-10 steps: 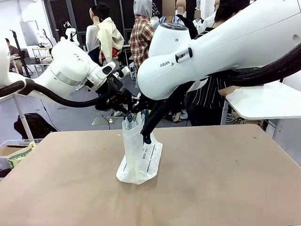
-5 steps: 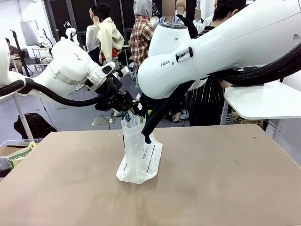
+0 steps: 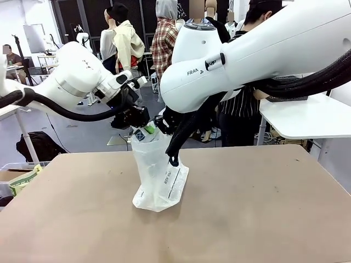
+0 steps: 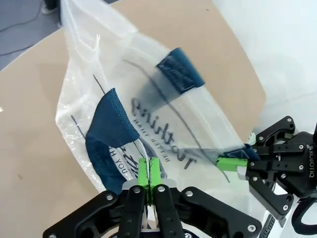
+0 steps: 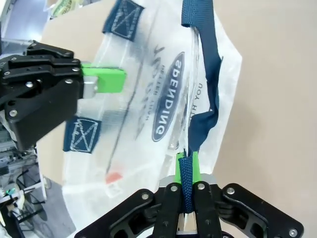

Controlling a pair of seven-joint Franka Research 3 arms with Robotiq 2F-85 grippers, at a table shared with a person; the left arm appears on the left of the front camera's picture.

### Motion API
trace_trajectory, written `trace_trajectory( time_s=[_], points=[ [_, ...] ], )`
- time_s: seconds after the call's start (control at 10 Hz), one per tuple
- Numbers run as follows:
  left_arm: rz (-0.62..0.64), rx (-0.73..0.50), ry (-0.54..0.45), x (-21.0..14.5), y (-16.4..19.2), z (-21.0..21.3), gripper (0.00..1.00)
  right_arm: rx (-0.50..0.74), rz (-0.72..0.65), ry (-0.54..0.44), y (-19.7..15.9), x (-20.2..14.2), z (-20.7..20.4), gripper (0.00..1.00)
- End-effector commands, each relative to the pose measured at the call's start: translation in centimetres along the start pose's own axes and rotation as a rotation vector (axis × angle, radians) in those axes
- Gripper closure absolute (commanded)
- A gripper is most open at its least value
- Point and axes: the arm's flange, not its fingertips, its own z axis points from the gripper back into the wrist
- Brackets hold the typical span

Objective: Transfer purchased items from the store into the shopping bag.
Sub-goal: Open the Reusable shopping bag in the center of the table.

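At left, pinching the shopping bag [image 3: 159, 175] by its rim film, beside a navy handle [image 4: 111, 121], with left jaws pressed together. Mid-picture, standing upright on the bench [image 3: 263, 208], stretched open between both arms. At right, gripping the other navy strap [image 5: 207, 59] in right jaws, pads tight on it. Judged early: opened and held ready, yet to be loaded with any purchased items. Cannot tell through cloudy film whether anything lies inside.
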Motion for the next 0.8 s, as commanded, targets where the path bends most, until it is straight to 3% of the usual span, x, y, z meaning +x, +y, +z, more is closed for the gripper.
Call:
trace_trajectory(
  time_s=[0.0, 0.3, 0.5, 0.6, 0.7],
  points=[
    [0.077, 0.073, 0.006, -1.9, 1.1, 2.6, 1.00, -0.030, -0.008, 0.006, 1.2, 0.5, -0.2, 1.00],
    [0.224, 0.211, -0.107, -6.4, 1.9, 6.9, 1.00, -0.019, 0.107, -0.002, 2.3, 2.2, -1.1, 1.00],
    [0.310, 0.265, -0.269, -11.0, 2.5, 10.3, 1.00, -0.046, 0.158, 0.010, 3.4, 4.0, -2.4, 1.00],
    [0.321, 0.292, -0.350, -13.1, 2.9, 11.3, 1.00, -0.033, 0.209, 0.005, 4.3, 4.6, -3.4, 1.00],
    [0.341, 0.263, -0.360, -15.0, 2.7, 10.6, 1.00, -0.078, 0.231, 0.011, 5.2, 4.0, -4.1, 1.00]
  ],
)
